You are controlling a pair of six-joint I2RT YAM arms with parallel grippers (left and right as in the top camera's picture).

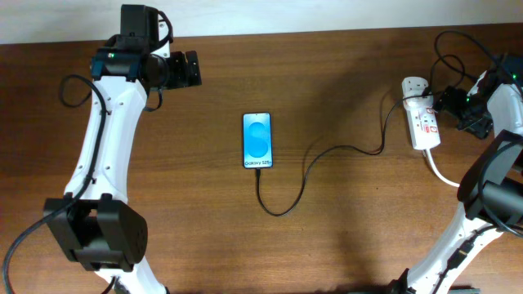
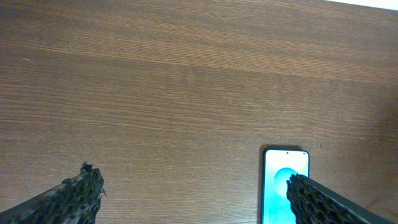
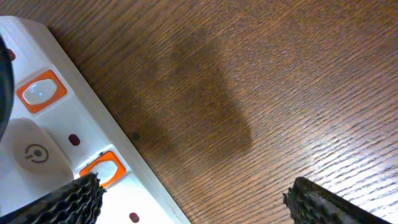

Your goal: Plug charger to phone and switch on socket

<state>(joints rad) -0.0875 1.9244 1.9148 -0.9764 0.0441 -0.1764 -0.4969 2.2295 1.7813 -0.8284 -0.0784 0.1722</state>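
The phone [image 1: 257, 140] lies mid-table, blue screen up, and its top end shows in the left wrist view [image 2: 285, 183]. The thin black charger cable [image 1: 306, 171] runs from the phone's near end in a loop to the white adapter [image 1: 413, 86] seated at the far end of the socket strip [image 1: 423, 122]. My left gripper [image 1: 191, 69] is open and empty, far left of the phone. My right gripper [image 1: 449, 102] is open beside the socket's right edge. In the right wrist view the socket [image 3: 68, 143] shows orange-rimmed switches, with one fingertip over its edge.
The socket's thick white cord [image 1: 441, 173] curves toward the near right. The robots' own black cables [image 1: 458, 57] loop at the far right. The table's back edge [image 1: 327, 33] meets a pale wall.
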